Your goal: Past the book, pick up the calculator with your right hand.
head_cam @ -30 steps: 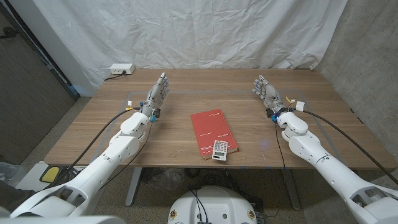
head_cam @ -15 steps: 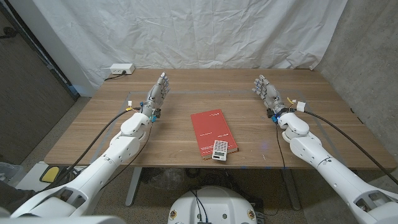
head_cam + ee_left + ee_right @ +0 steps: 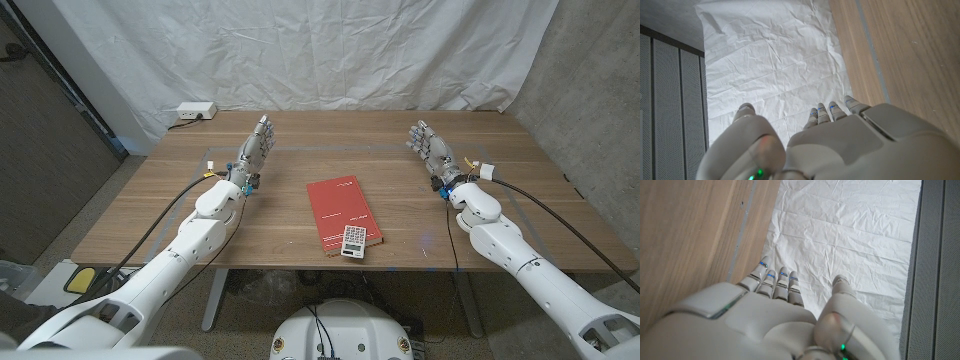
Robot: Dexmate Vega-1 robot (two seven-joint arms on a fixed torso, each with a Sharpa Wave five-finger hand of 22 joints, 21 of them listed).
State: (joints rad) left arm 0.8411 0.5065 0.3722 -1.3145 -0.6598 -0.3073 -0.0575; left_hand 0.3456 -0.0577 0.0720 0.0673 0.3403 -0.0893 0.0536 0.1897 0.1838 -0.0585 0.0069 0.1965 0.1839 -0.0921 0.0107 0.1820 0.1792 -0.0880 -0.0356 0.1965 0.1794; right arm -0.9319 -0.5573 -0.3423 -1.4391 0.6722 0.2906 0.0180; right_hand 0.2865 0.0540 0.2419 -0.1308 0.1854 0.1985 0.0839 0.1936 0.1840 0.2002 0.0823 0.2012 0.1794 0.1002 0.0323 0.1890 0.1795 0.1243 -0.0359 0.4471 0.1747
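Note:
A red book (image 3: 343,210) lies at the middle of the wooden table (image 3: 300,150). A small grey calculator (image 3: 353,241) rests on the middle of the book's near edge, close to the table's front edge. My right hand (image 3: 429,148) is open over the table's right side, fingers apart and pointing away, well beyond and to the right of the calculator. My left hand (image 3: 254,150) is open on the left side, fingers reaching away, holding nothing. The right wrist view has the palm side of my right hand (image 3: 775,315), and the left wrist view the palm side of my left hand (image 3: 830,140).
A white power box (image 3: 194,111) with a cable sits at the table's far left corner. A white sheet (image 3: 300,50) hangs behind the table. Black cables run along both forearms.
My right arm has shifted slightly to the right and away. The left arm, the book and the calculator have not moved.

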